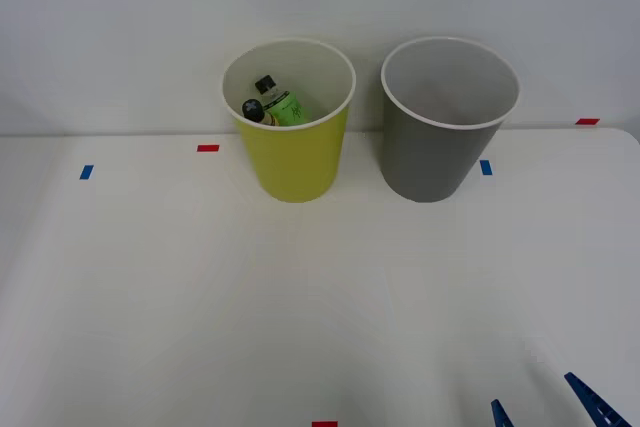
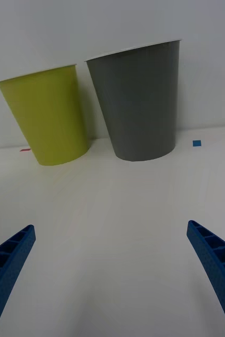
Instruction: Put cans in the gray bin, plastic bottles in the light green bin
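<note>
Right gripper [image 2: 112,274]: fingers spread wide, holding nothing, low over bare table [image 1: 200,297].
Plastic bottles [image 1: 272,105]: both inside light green bin [image 1: 295,162], leaning against its wall.
Gray bin [image 1: 430,162]: just beside it, upright, nothing visible inside.
Bearing: both bins well ahead of gripper; gray one nearer its line.
Judgement: bottle sorting looks complete.

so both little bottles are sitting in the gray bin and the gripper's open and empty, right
Not quite. The front view shows the bottles inside the light green bin, not the gray bin, whose visible inside looks bare. The rest holds: the right gripper is open with nothing between its fingers.
</note>
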You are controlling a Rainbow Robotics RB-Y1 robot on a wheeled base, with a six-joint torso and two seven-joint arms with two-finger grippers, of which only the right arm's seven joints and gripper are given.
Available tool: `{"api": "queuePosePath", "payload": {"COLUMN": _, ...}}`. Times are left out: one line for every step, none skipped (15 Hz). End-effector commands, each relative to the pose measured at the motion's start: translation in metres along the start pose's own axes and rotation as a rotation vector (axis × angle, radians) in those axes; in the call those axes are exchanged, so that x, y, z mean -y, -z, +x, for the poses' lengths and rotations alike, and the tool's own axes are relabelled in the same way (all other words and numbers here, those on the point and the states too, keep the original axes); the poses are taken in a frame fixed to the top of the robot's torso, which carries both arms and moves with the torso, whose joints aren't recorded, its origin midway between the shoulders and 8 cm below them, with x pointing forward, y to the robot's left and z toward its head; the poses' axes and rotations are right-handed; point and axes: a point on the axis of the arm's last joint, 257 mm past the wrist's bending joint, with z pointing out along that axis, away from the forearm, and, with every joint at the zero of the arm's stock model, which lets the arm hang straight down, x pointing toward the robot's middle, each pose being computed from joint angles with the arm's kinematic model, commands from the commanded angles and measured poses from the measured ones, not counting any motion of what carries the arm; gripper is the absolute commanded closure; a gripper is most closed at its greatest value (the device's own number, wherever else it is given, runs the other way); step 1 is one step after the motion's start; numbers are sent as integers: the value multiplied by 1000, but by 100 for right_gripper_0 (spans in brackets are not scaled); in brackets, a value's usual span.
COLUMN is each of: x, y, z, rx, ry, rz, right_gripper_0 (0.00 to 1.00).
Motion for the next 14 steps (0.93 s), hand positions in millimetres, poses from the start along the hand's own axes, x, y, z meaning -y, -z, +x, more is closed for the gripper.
{"api": "queuePosePath", "payload": {"x": 0, "y": 0, "z": 0, "rx": 0, "ry": 0, "rz": 0, "right_gripper_0": 0}}
{"api": "queuePosePath", "payload": {"x": 0, "y": 0, "z": 0, "rx": 0, "ry": 0, "rz": 0, "right_gripper_0": 0}}
{"api": "queuePosePath", "payload": {"x": 0, "y": 0, "z": 0, "rx": 0, "ry": 0, "rz": 0, "right_gripper_0": 0}}
{"api": "queuePosePath", "payload": {"x": 0, "y": 0, "z": 0, "rx": 0, "ry": 0, "rz": 0, "right_gripper_0": 0}}
{"api": "queuePosePath", "payload": {"x": 0, "y": 0, "z": 0, "rx": 0, "ry": 0, "rz": 0, "right_gripper_0": 0}}
{"api": "queuePosePath", "payload": {"x": 0, "y": 0, "z": 0, "rx": 0, "ry": 0, "rz": 0, "right_gripper_0": 0}}
{"api": "queuePosePath", "payload": {"x": 0, "y": 0, "z": 0, "rx": 0, "ry": 0, "rz": 0, "right_gripper_0": 0}}
{"api": "queuePosePath", "payload": {"x": 0, "y": 0, "z": 0, "rx": 0, "ry": 0, "rz": 0, "right_gripper_0": 0}}
{"api": "queuePosePath", "payload": {"x": 0, "y": 0, "z": 0, "rx": 0, "ry": 0, "rz": 0, "right_gripper_0": 0}}
{"api": "queuePosePath", "payload": {"x": 0, "y": 0, "z": 0, "rx": 0, "ry": 0, "rz": 0, "right_gripper_0": 0}}
{"api": "queuePosePath", "payload": {"x": 0, "y": 0, "z": 0, "rx": 0, "ry": 0, "rz": 0, "right_gripper_0": 0}}
{"api": "queuePosePath", "payload": {"x": 0, "y": 0, "z": 0, "rx": 0, "ry": 0, "rz": 0, "right_gripper_0": 0}}
{"api": "queuePosePath", "payload": {"x": 0, "y": 0, "z": 0, "rx": 0, "ry": 0, "rz": 0, "right_gripper_0": 0}}
{"api": "queuePosePath", "payload": {"x": 0, "y": 0, "z": 0, "rx": 0, "ry": 0, "rz": 0, "right_gripper_0": 0}}
